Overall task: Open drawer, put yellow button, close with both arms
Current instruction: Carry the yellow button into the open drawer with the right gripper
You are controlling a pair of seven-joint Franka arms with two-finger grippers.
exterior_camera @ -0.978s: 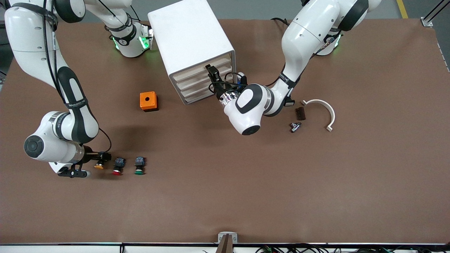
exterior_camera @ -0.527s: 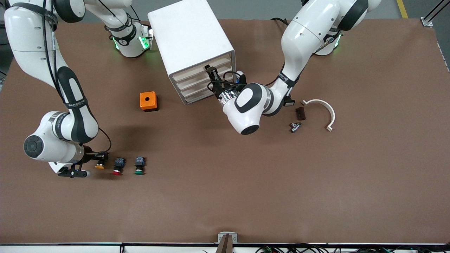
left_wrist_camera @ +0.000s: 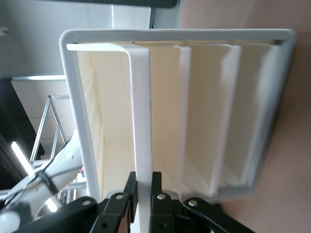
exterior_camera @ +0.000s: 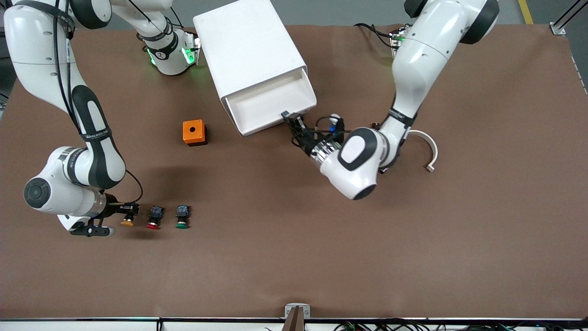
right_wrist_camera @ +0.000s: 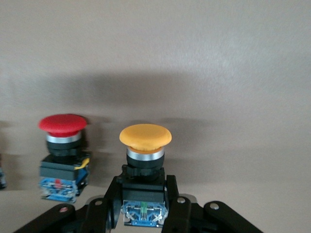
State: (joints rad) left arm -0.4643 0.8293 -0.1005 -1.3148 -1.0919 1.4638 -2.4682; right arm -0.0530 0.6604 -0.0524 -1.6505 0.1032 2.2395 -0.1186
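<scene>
**Both grips set, top drawer out**

The right gripper (exterior_camera: 130,209) pinches the yellow button (exterior_camera: 127,222), low on the counter (exterior_camera: 321,257) beside the red button (exterior_camera: 154,218) and green button (exterior_camera: 182,216). An orange box (exterior_camera: 194,132) sits apart. The drawer (exterior_camera: 271,102) stands open, empty; the left gripper (exterior_camera: 291,116) fingers (left_wrist_camera: 129,194) clamp its front lip.

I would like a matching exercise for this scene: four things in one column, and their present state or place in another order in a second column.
Things
1. topmost cream-white drawer
2. yellow-capped push button
3. red-capped push button
4. orange box with a round hole

States
A. lying free beside the yellow one
B. pulled out, its front clamped by the left gripper
C. alone, toward the right arm's end from the cabinet
D. clamped in the right gripper

Pairs: 1-B, 2-D, 3-A, 4-C
</scene>
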